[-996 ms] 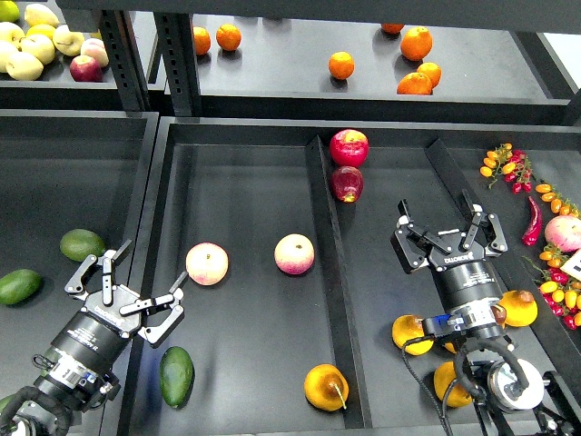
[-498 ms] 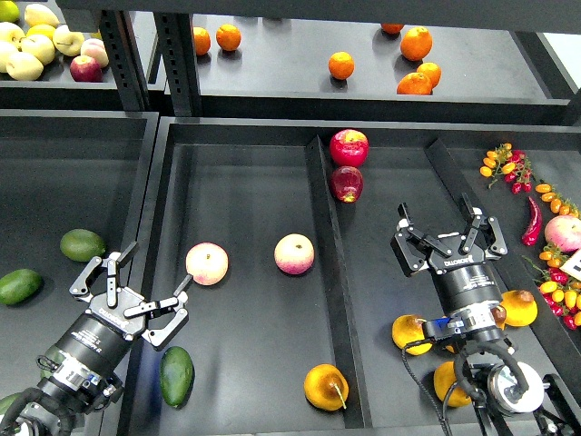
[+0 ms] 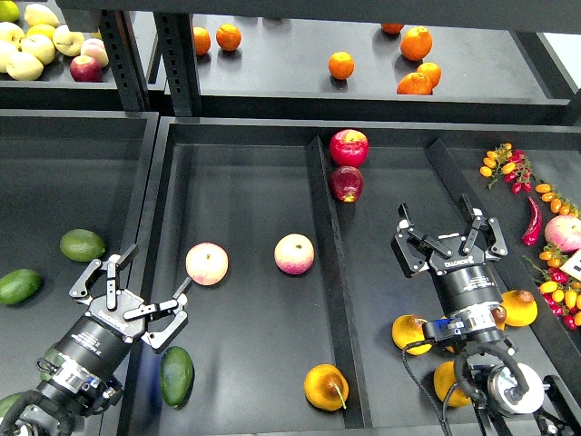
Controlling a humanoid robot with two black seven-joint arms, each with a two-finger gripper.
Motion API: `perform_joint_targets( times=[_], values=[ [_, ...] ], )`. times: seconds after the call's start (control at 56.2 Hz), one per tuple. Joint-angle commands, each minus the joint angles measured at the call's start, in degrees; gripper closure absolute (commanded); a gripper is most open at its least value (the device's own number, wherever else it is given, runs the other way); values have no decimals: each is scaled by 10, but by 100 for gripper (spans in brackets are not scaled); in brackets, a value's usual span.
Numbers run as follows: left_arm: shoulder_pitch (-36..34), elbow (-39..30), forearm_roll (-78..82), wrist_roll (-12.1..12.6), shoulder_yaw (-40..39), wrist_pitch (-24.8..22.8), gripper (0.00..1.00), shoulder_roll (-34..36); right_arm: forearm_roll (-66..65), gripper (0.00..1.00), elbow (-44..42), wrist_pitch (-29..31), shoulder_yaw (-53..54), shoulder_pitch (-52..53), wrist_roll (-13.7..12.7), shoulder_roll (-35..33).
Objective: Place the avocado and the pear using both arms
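The dark green avocado point(image 3: 176, 376) lies on the floor of the middle tray, near its front left. The pear point(image 3: 326, 387), golden orange with a thin stem, lies near the tray's front by the divider point(image 3: 329, 272). My left gripper point(image 3: 136, 284) is open and empty, just above and left of the avocado, over the tray's left wall. My right gripper point(image 3: 441, 231) is open and empty in the right compartment, well up and right of the pear.
Two pink-and-yellow fruits point(image 3: 207, 263) point(image 3: 294, 253) lie mid-tray. Two red fruits point(image 3: 349, 147) sit at the divider's far end. Lighter avocados point(image 3: 83, 244) lie in the left bin. Golden fruits point(image 3: 410, 332) surround my right arm. Oranges point(image 3: 341, 64) are on the back shelf.
My left gripper has barely moved, staying open. The avocado, the pear and my right gripper have stayed put.
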Motion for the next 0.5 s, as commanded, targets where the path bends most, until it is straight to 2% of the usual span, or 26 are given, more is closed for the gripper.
perform_joint_targets(
  times=[0.0,0.48],
  values=[
    [0,0,0,0,1,0,0,0,0,0,1,0,0,-1,0,0],
    [0,0,0,-1,1,0,0,0,-1,0,-1,7,2,-10,0,0]
  ],
)
